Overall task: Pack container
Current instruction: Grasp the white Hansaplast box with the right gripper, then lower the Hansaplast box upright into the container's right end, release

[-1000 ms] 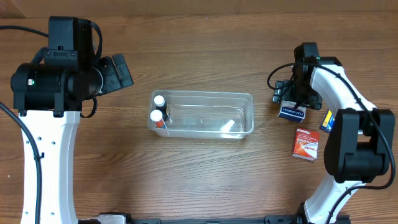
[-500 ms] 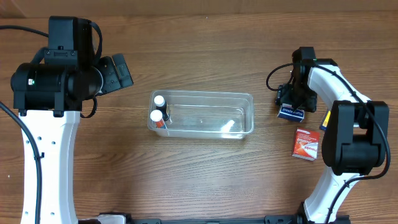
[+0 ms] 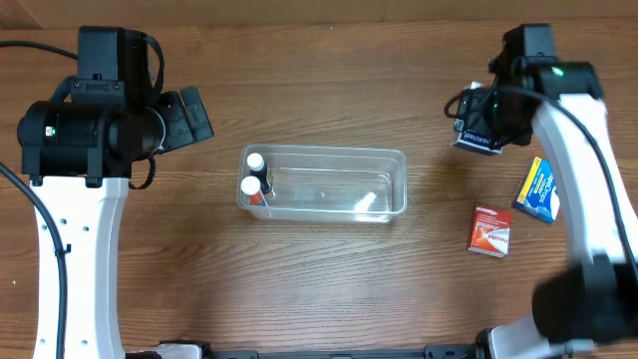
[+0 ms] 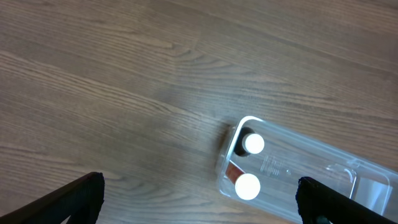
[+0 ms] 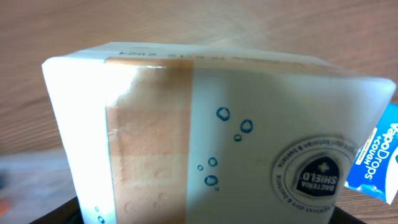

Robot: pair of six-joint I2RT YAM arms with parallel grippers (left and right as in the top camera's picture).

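The container (image 3: 397,189) is a clear shallow tub at the table's middle, with two white-capped bottles (image 3: 253,174) at its left end. My right gripper (image 3: 482,128) hovers to the tub's right and farther back, shut on a white and blue bandage box (image 3: 477,139) that is off the table. That box (image 5: 211,137) fills the right wrist view and hides the fingers. My left gripper (image 3: 191,114) stays open to the left of the tub, holding nothing. The left wrist view has the container (image 4: 348,180) and the bottles (image 4: 249,165) between the spread fingers (image 4: 79,198).
A red box (image 3: 490,230) lies on the wood right of the tub. Just beyond it is a blue and yellow box (image 3: 538,188), whose corner (image 5: 376,165) also peeks into the right wrist view.
My right gripper closed on the white and blue box, lifted it off the table and carried it toward the back. The left arm stayed still.
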